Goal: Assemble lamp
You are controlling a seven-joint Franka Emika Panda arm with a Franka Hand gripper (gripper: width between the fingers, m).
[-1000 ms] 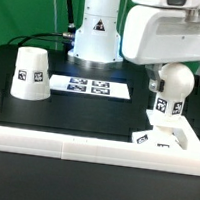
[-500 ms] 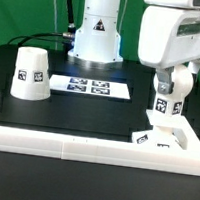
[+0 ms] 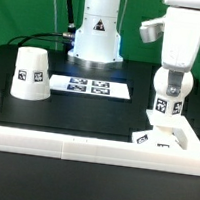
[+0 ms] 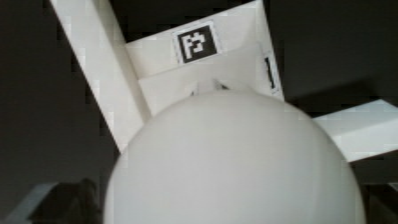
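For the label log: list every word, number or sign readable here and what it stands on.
No readable text anywhere.
Only black-and-white square tags, patterns without letters: on the shade, bulb, base and marker board.
Dark mark on the robot's pedestal: too small to read.

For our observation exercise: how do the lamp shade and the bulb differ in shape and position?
The shade is a truncated cone; the bulb is round on a short stem. The shade stands alone at the exterior view's left; the bulb is upright above the base at its right. Both are white and carry a square tag.
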